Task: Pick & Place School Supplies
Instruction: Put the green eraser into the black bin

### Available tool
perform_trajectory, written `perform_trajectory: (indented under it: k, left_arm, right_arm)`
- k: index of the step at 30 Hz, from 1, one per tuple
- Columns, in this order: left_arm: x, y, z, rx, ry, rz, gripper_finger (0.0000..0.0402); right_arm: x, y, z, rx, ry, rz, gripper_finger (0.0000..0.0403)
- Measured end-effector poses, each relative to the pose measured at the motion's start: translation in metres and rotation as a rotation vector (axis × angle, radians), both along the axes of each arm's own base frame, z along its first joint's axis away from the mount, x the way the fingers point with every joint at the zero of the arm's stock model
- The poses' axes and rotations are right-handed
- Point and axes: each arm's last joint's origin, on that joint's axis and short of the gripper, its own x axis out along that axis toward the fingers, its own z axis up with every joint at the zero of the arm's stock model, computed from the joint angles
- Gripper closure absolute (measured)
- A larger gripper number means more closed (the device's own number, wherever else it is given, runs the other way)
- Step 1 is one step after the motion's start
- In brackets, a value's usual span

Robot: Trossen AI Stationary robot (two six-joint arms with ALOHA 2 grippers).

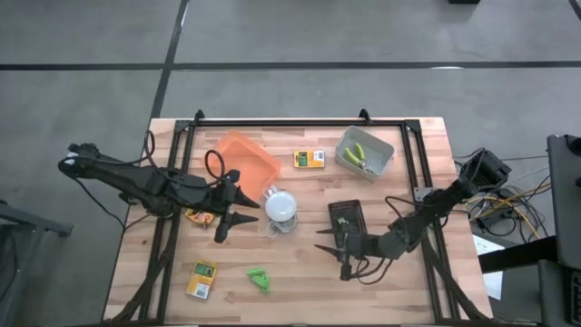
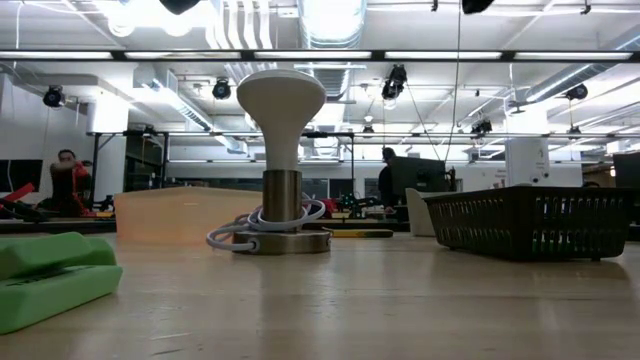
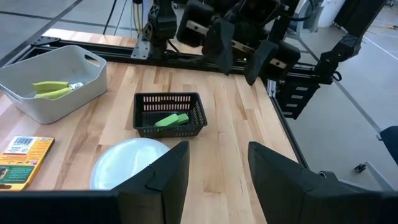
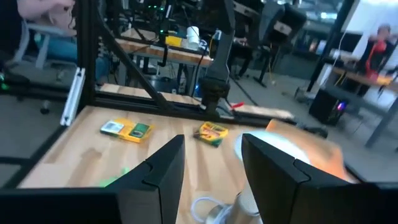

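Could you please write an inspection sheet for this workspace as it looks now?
Surface: wooden table, black frame around it.
Job's things: one printed box between the orange tray and the grey tray; another printed box and a green chunk at the near edge; a green piece in the black basket; a green-handled tool in the grey tray.
Clutter: white domed lamp at the centre.
Grippers: left claw open, empty, beside the lamp; right claw open, empty, beside the black basket.
Cables: a bundle off the table's right edge.
Surroundings: people in the workshop behind.
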Motion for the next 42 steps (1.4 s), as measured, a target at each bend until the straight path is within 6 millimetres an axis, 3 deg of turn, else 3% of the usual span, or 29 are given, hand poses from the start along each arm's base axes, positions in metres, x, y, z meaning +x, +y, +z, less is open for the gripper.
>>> perform_trajectory:
  k: [19, 29, 38, 42]
  left_arm:
    - [0.000, 0.000, 0.000, -0.051, 0.005, 0.015, 0.0232]
    - [-0.018, 0.001, -0.021, -0.160, 0.303, 0.053, 0.0232]
    - [-0.020, -0.020, -0.031, -0.271, 0.399, 0.100, 0.0232]
    - [-0.012, -0.039, -0.047, -0.244, 0.435, 0.127, 0.0232]
  right_arm:
    - [0.000, 0.001, 0.001, -0.029, 0.002, 0.013, 0.0261]
    - [0.000, 0.001, 0.001, -0.029, 0.002, 0.012, 0.0260]
    - [0.000, 0.001, 0.001, -0.029, 0.002, 0.012, 0.0270]
    - [0.000, 0.001, 0.001, -0.029, 0.002, 0.013, 0.0270]
